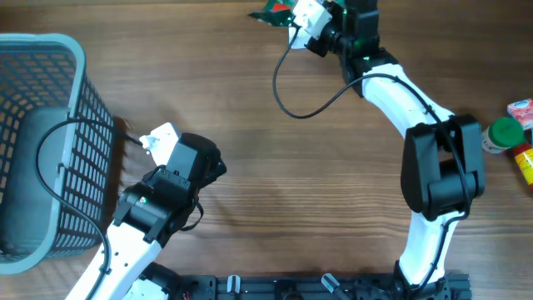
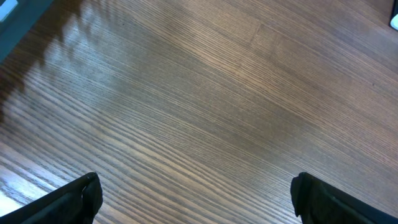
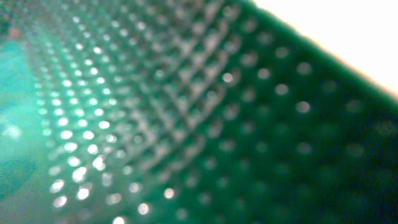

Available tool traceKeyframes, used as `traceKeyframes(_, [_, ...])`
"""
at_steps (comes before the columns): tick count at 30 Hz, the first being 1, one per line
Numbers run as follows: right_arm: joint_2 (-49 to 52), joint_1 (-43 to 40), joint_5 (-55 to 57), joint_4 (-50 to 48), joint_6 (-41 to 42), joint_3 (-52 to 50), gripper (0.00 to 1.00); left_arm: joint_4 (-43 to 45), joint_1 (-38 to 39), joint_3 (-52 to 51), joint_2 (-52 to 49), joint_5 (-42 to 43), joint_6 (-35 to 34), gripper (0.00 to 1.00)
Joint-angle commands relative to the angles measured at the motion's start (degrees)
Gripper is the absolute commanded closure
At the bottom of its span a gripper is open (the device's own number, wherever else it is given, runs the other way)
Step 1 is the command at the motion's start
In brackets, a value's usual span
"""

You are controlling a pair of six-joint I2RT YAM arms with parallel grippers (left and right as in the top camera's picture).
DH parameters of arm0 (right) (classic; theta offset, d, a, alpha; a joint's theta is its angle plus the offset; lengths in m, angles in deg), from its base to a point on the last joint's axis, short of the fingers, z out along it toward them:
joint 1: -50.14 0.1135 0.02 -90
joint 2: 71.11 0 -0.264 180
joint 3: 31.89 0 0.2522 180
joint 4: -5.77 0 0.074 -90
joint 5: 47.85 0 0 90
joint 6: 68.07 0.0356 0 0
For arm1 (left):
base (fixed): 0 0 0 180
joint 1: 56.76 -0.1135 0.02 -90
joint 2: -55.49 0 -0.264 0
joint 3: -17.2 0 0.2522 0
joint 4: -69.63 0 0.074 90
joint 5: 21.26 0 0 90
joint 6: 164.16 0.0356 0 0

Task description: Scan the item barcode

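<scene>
— Where is the item to be scanned?

— A green packet (image 1: 268, 11) is seen at the top edge of the overhead frame, right of centre, with red on part of it. It is clamped in the right gripper (image 1: 290, 17), whose jaws are drawn together on it. The right wrist view is filled by its blurred green, dotted surface (image 3: 186, 124).

— What surface is shown?

— A brown wood-grain table (image 1: 275, 183) is seen, with glare across it in the left wrist view.

— Can any print be read?

— None can; the packet's print is too blurred and too small.

— And the room around?

— A blue-grey mesh basket (image 1: 79, 100) is set at the left edge. Just beside it the left gripper (image 2: 196, 208) is held above bare wood, its fingers (image 2: 74, 199) spread wide apart with nothing between them. At the right edge a green-capped bottle (image 1: 502, 133), a pink pack (image 1: 521, 110) and a red item (image 1: 525, 162) are grouped. The middle of the table is crossed only by the right arm's black cable (image 1: 287, 92).
</scene>
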Motion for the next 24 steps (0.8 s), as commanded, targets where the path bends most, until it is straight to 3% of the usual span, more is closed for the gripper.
traceKeyframes(1, [0.7,0.1,-1.9,4.5,0.7,0.1,0.95,0.0,0.2,0.0,-0.3,-1.2,0.7,0.00])
traceKeyframes(9, [0.1,0.2,-7.3,20.2,0.7,0.1,0.95,0.0,0.2,0.0,-0.3,-1.2,0.7,0.00])
traceKeyframes(20, [-0.9,0.2,-11.0,19.5,7.5,0.1,0.96,0.0,0.2,0.0,-0.3,-1.2,0.7,0.00])
traceKeyframes(24, [-3.2,-0.5,-8.7,19.2,14.9,0.3,0.96,0.0,0.2,0.0,-0.3,-1.2,0.7,0.00])
